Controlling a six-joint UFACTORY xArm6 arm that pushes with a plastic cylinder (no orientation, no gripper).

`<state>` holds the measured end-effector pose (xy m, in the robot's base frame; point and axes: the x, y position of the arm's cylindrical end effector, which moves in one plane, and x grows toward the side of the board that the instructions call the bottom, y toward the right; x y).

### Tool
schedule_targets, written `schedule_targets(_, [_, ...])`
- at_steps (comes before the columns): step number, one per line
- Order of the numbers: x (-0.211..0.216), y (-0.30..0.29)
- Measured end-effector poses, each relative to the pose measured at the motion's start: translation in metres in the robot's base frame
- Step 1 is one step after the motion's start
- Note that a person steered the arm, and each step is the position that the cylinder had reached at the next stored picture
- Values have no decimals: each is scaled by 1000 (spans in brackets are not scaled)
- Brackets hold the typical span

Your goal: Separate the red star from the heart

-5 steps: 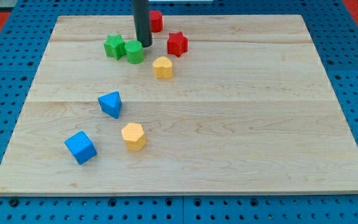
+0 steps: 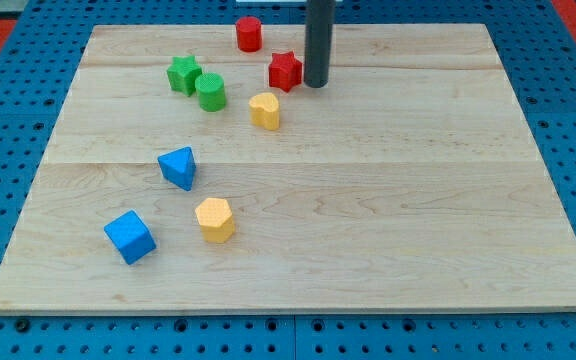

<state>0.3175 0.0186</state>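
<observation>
The red star (image 2: 285, 70) lies near the view's top, a little left of centre. The yellow heart (image 2: 264, 110) sits just below and left of it, a small gap between them. My tip (image 2: 315, 84) rests on the board right beside the red star, on its right side, touching or nearly touching it. The dark rod rises straight up out of the view's top.
A red cylinder (image 2: 249, 34) stands at the top edge, above the star. A green star (image 2: 182, 75) and green cylinder (image 2: 210, 92) sit left of the heart. A blue triangular block (image 2: 178, 167), a blue cube (image 2: 129, 237) and a yellow hexagonal block (image 2: 214, 219) lie lower left.
My tip has moved right, from beside the green cylinder to the right side of the red star. The green cylinder sits slightly lower. The yellow heart has shifted slightly right and down. The other blocks have not moved.
</observation>
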Motion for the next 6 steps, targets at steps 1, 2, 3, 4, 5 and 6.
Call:
schedule_targets(1, [26, -41])
schedule_targets(2, [-34, -49])
schedule_targets(3, [-62, -39])
schedule_targets(4, [-55, -2])
schedule_targets(5, [-33, -19])
schedule_targets(6, [-22, 14])
